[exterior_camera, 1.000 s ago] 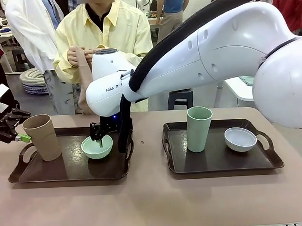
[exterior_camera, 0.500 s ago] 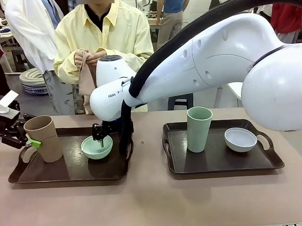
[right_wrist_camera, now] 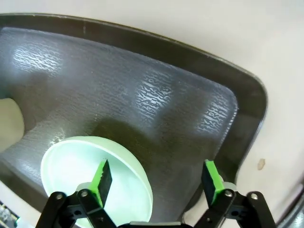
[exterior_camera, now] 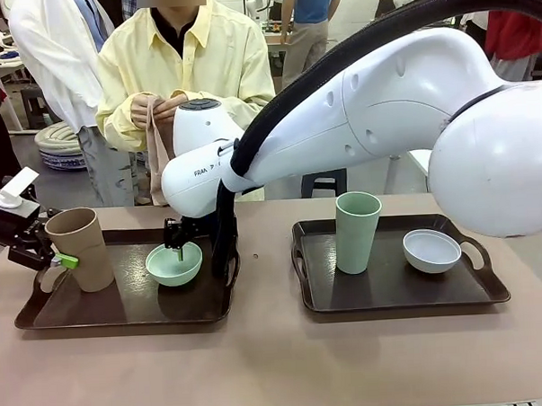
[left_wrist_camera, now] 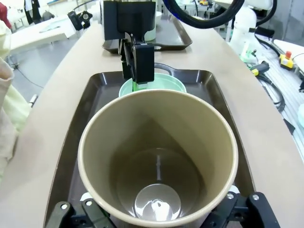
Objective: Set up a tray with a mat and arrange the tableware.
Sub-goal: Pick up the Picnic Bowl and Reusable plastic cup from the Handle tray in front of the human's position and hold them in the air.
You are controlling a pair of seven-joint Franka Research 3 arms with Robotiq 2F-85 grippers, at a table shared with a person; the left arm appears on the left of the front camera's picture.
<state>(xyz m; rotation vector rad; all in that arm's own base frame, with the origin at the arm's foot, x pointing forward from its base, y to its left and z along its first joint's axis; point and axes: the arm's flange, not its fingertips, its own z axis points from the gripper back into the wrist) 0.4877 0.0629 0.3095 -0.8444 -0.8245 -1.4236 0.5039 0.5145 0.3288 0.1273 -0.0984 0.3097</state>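
On the left dark tray [exterior_camera: 123, 313] stand a tan cup [exterior_camera: 80, 249] and a mint green bowl [exterior_camera: 174, 265]. My left gripper [exterior_camera: 53, 257] is shut on the tan cup, whose open mouth [left_wrist_camera: 156, 156] sits between its fingers [left_wrist_camera: 156, 209]. My right gripper [exterior_camera: 179, 252] reaches across and stands open over the bowl's rim [right_wrist_camera: 142, 175], one green pad [right_wrist_camera: 102, 176] inside the bowl and the other outside it, over the tray [right_wrist_camera: 156, 95]. The right tray [exterior_camera: 392, 298] carries a pale green cup [exterior_camera: 358, 231] and a greyish white bowl [exterior_camera: 431, 250]. No mat lies on either tray.
A person in a yellow shirt [exterior_camera: 188, 63] stands at the far side, holding a beige cloth [exterior_camera: 156, 141] in both hands. My right arm [exterior_camera: 366, 109] spans the table's middle above the trays. Bare tabletop [exterior_camera: 278, 364] runs along the near edge.
My left gripper has come in from the left and shut on the tan cup. The right gripper stays at the mint bowl. The person's hands have shifted on the cloth.
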